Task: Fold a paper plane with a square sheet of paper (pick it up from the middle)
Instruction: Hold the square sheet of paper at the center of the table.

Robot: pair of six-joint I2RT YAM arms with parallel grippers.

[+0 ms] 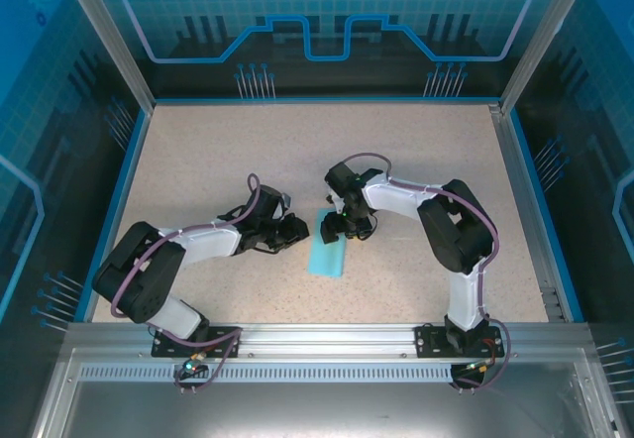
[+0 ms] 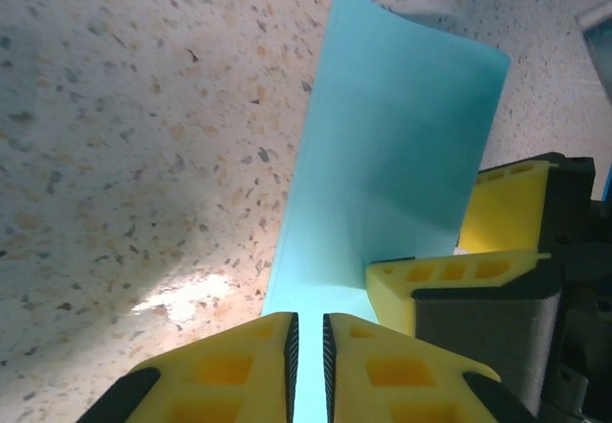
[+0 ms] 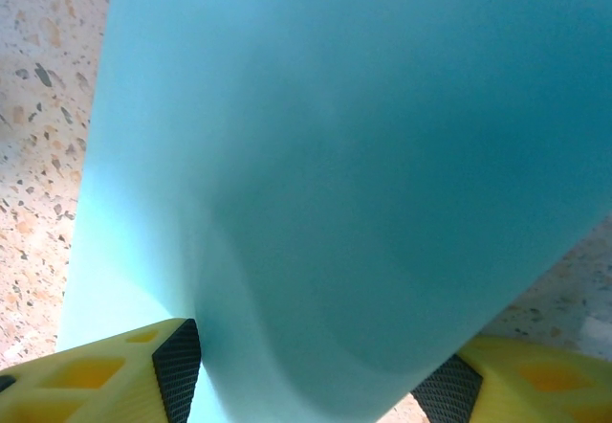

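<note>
We find the square sheet of paper [image 1: 327, 252] near the middle of the table [image 1: 198, 161], between the two arms, which lean in on it from either side. It is not lying flat. From the left wrist we see one edge low at the tabletop while the rest rises in a soft upright curve, which we judge to be the first fold being formed, not yet a crease. The left gripper [image 2: 308, 327] has its jaws drawn almost together, and a thin strip of cyan shows in the slit between them. We read this as the jaws still closing above the table, with no hold on the paper yet, so the sheet can still slide while it is bent. The right gripper [image 3: 316, 358] stands wide, one pad on each side of the bowed paper, which bulges up between them. We cannot tell whether the pads actually press on it. That wide stance probably serves to cradle the curve and steer the free half over. In the left wrist view its yellow fingers [image 2: 449, 275] sit just beside the sheet's lower right edge. The plane itself is a long way off. The risk now is that the thin paper buckles unevenly or slips away.
</note>
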